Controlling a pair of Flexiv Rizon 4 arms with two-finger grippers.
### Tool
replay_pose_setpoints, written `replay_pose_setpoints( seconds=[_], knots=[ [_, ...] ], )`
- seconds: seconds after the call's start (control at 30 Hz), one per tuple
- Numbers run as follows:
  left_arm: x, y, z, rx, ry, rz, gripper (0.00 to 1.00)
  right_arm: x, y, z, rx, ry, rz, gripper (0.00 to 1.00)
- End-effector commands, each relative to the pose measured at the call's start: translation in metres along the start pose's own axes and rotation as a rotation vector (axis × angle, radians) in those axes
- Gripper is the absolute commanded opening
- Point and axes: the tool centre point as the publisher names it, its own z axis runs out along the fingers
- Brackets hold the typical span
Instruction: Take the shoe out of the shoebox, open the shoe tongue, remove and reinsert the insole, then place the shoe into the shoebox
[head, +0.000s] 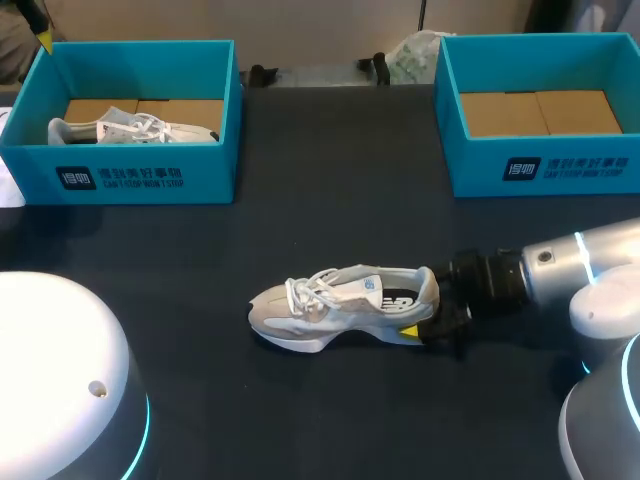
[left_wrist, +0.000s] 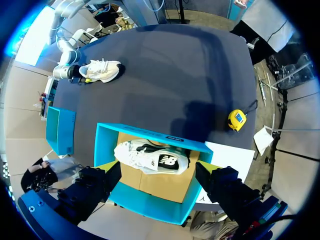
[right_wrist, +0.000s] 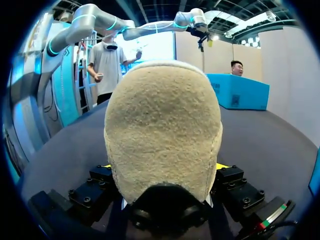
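Shoe (head: 340, 305) lies on its sole in the middle of the bench (head: 330, 200), toe toward our left. Our right hand (head: 430, 320) clamps its heel from both sides. Our left hand (left_wrist: 156, 172) hangs open above the left shoebox (left_wrist: 145, 134), where a second shoe (left_wrist: 150, 159) lies on cardboard. The right shoebox (head: 540, 165) stands at the far edge.

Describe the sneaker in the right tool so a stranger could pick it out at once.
On the black table, look nearer than the left shoebox and the right shoebox, both teal. The white sneaker stands on its sole mid-table, toe toward my left, heel clamped in the right tool. The other sneaker lies inside the left shoebox; this one sits unboxed.
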Motion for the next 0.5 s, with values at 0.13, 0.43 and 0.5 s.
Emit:
replay_pose_setpoints(
  seconds=[0.13, 0.43, 0.5],
  knots=[
    [-0.01, -0.013, -0.004, -0.037, 0.012, -0.155, 1.0, -0.002, -0.001, 0.004, 0.004, 0.0, 0.001, 0.0],
    [-0.028, -0.023, -0.009, -0.344, 0.177, -0.898, 1.0, -0.002, -0.001, 0.004, 0.004, 0.0, 0.001, 0.0],
    [-0.028, -0.021, -0.008, -0.358, 0.167, -1.076, 1.0, -0.002, -0.001, 0.004, 0.004, 0.0, 0.001, 0.0]
  ],
)
